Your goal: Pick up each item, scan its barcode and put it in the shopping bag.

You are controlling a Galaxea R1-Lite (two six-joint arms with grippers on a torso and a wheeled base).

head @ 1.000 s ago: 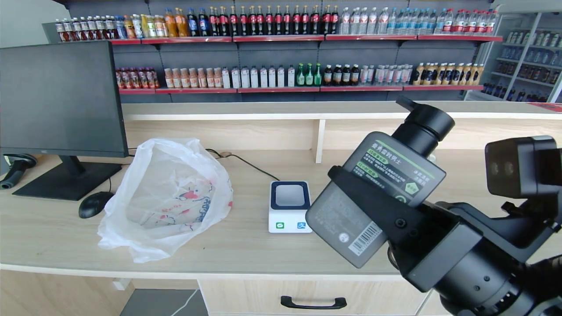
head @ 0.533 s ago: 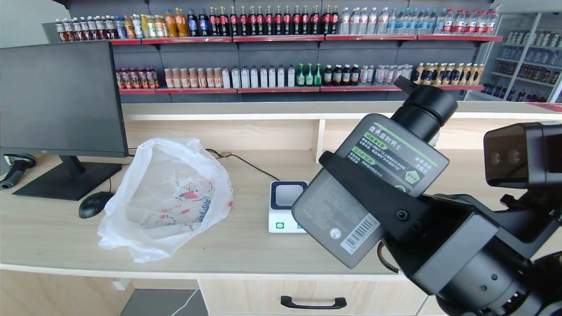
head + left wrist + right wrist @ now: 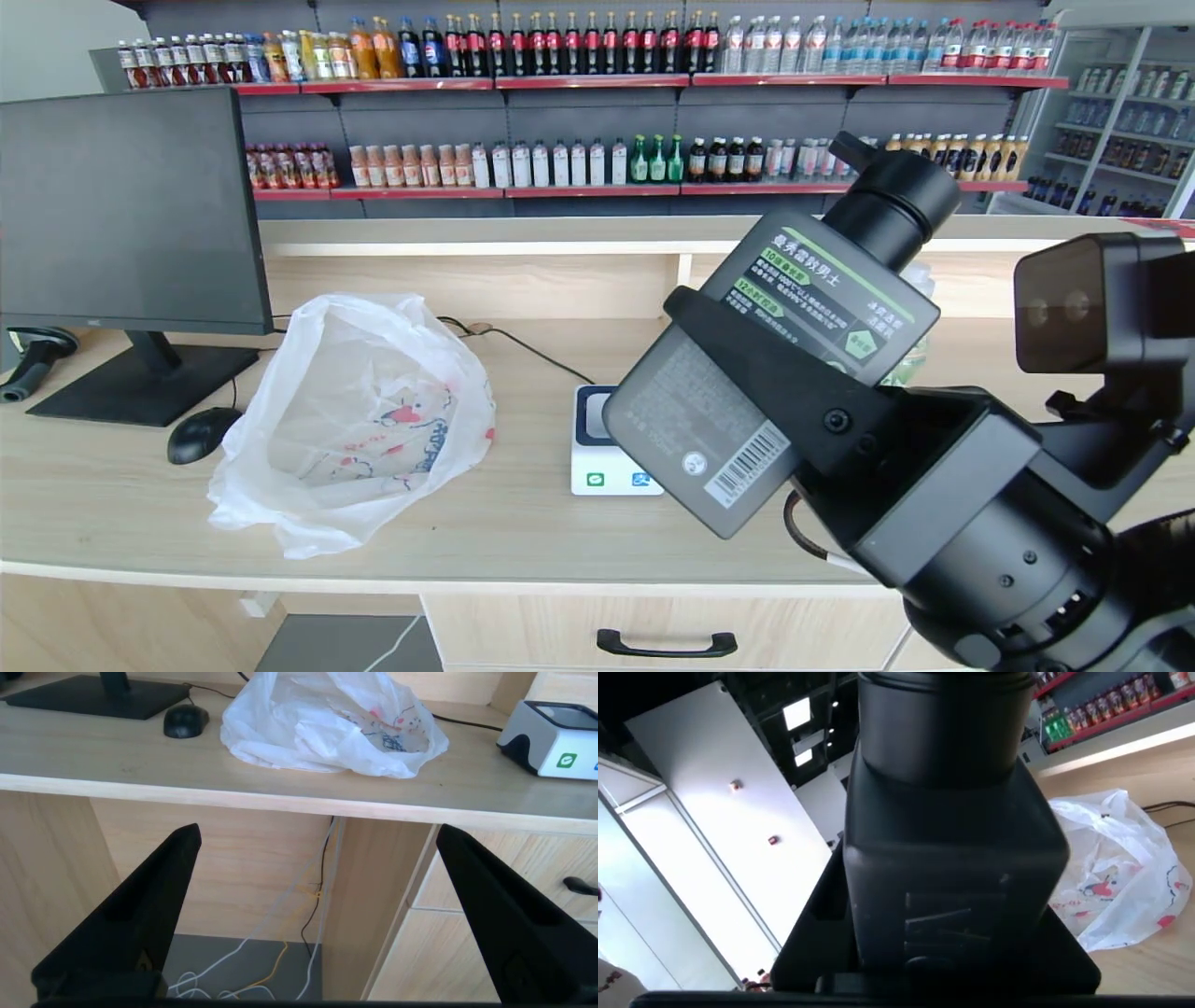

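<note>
Right gripper (image 3: 747,364): fingers clamped on dark bottle (image 3: 686,420), held tilted above scanner (image 3: 597,476), barcode (image 3: 747,464) facing up, away from it. Left gripper (image 3: 318,835): fingers spread, empty, low before desk (image 3: 523,532) front. Shopping bag (image 3: 355,420) lies on desk beside scanner. Judged: scan pending, bagging left.

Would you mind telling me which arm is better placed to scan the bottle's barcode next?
Right: its tool grips the dark bottle near the scanner; the left tool hangs open, low before the counter.
</note>
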